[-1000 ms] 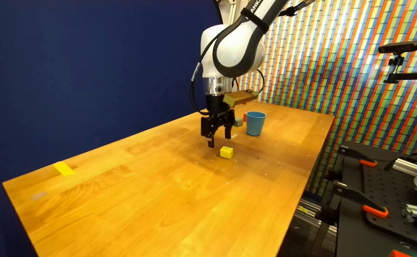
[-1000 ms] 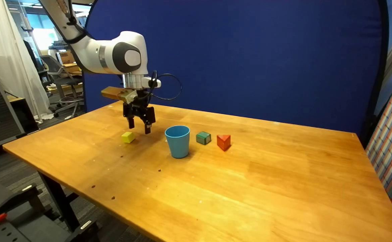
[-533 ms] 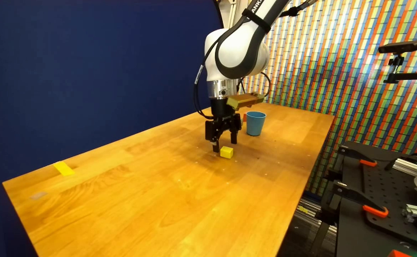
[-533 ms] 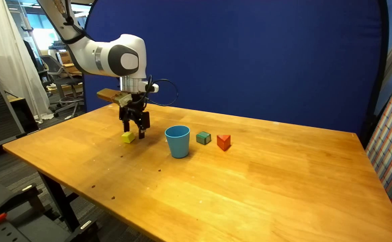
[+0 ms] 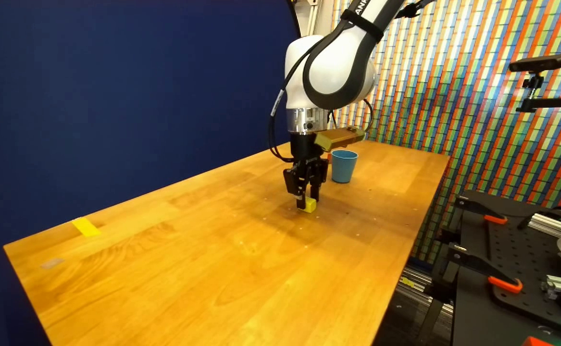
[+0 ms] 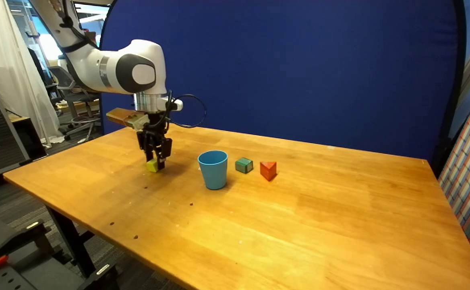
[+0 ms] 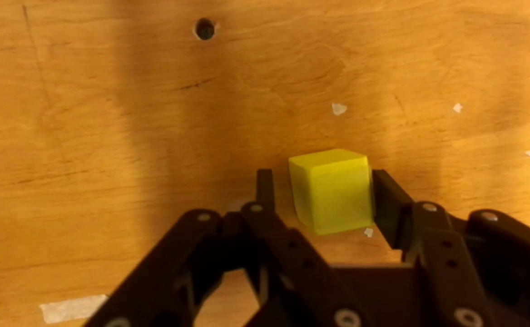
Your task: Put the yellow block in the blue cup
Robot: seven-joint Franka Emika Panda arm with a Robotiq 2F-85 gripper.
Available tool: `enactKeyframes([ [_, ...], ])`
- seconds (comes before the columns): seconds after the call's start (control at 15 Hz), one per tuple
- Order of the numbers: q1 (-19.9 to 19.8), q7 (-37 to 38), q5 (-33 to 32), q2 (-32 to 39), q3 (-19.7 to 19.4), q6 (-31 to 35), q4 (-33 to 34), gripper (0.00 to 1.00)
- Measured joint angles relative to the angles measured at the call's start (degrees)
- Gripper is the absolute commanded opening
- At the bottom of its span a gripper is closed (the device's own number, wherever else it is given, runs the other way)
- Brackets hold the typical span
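The small yellow block rests on the table between the fingers of my gripper. In the wrist view the jaws are partly closed: the right finger is at the block's side, seemingly touching it, while a narrow strip of wood shows between the left finger and the block. Both exterior views show the gripper down at table height, its fingers partly covering the yellow block. The blue cup stands upright a short way off, its inside mostly hidden.
Beyond the cup lie a green block and a red triangular block. A flat yellow strip is stuck near the table's edge by the dark blue backdrop. Clamps sit beside the table.
My gripper has come down and across from beside the yellow block to straddle it. Its jaws have narrowed within the last half second. The cup and the other blocks have stayed put.
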Motion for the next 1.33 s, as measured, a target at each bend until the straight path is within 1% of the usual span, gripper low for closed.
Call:
enactKeyframes([
  [0.13, 0.47, 0.07, -0.02, -0.59, -0.75, 1.71, -1.11, 0.12],
  [0.2, 0.59, 0.31, -0.03, -1.12, -1.2, 2.47, -1.68, 0.14],
  [0.33, 0.72, 1.35, -0.11, -3.17, -2.6, 4.34, -3.17, 0.14],
  [0.53, 1.05, 5.31, -2.36, -9.22, -6.72, 6.63, -6.37, 0.14],
  [0.67, 1.08, 9.23, -6.03, -14.46, -10.13, 6.82, -8.56, 0.14],
  [0.87, 0.81, 16.35, -13.74, -21.28, -14.49, 6.72, -11.34, 0.14],
  [1.0, -0.3, 20.91, -18.47, -24.01, -15.54, 6.62, -12.83, 0.14],
  [1.2, -2.62, 25.48, -22.85, -25.19, -15.4, 6.56, -14.59, 0.15],
  [1.27, -3.22, 26.32, -23.42, -25.08, -15.26, 6.56, -15.05, 0.61],
  [1.33, -3.68, 26.73, -23.49, -24.91, -15.1, 6.56, -15.44, 0.63],
])
